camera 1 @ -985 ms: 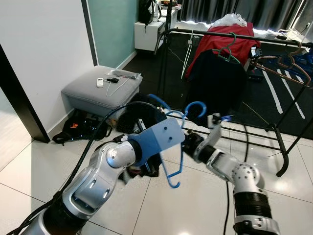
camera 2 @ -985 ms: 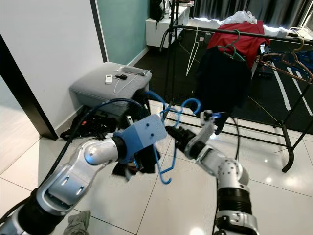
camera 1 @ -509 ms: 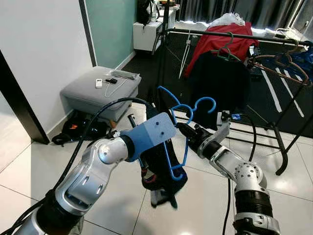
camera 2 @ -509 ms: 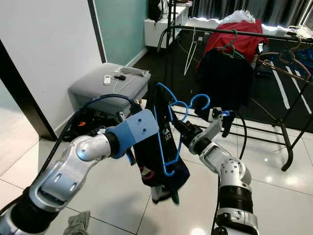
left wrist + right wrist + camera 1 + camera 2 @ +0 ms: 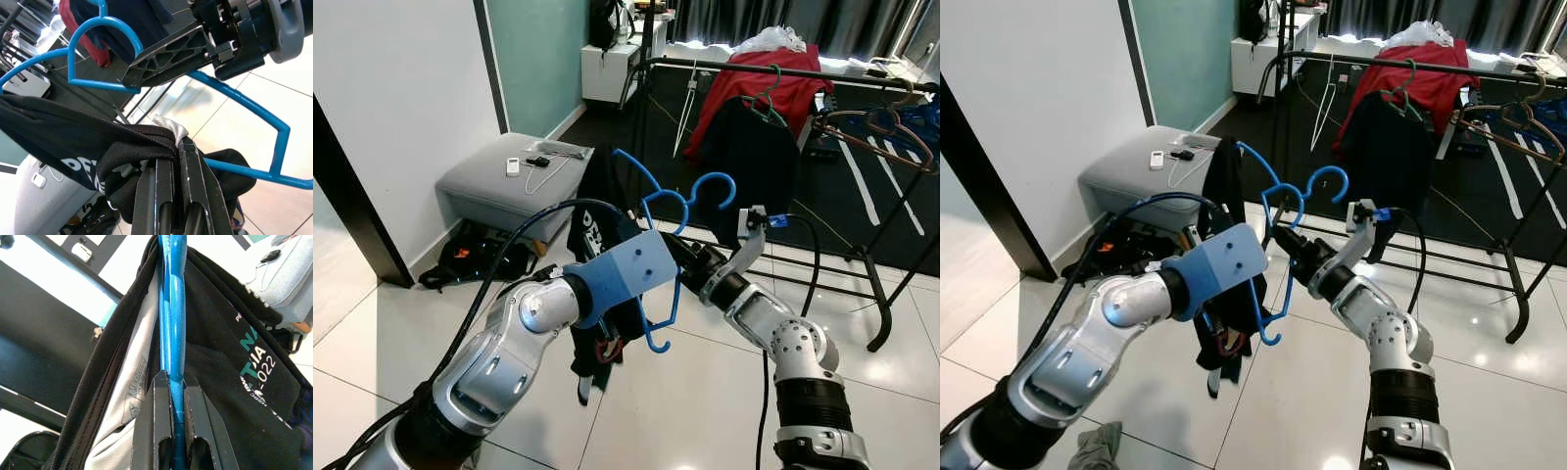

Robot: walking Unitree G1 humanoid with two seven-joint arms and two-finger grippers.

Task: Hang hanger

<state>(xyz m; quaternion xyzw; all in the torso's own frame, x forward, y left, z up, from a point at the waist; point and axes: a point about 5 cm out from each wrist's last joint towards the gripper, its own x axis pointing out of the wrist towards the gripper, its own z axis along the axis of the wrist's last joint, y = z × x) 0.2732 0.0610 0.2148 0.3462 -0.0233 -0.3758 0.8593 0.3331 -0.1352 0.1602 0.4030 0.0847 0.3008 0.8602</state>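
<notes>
A blue plastic hanger (image 5: pixel 709 182) is held up between my arms over the tiled floor, its hook pointing at the rack. My right gripper (image 5: pixel 171 378) is shut on one blue bar of the hanger (image 5: pixel 172 308). A black garment with teal print (image 5: pixel 244 367) is draped over the hanger and dangles beside my left forearm (image 5: pixel 595 230). My left gripper (image 5: pixel 168 152) is shut on the garment's collar, by its grey neck label. In the left wrist view the right gripper's fingers (image 5: pixel 166 54) cross just above the garment (image 5: pixel 58 142).
The black clothes rack (image 5: pixel 783 70) stands ahead. It carries a red garment (image 5: pixel 754 83), a dark one on a green hanger (image 5: pixel 744 157), and wooden hangers (image 5: pixel 876 122) at the right. A grey ottoman (image 5: pixel 504 181) with small items and bags (image 5: pixel 475 259) sit left.
Hanger and garment have moved up and left. The garment, spread wide under the hanger half a second ago, now hangs narrower beside my left wrist. Both grips are unchanged.
</notes>
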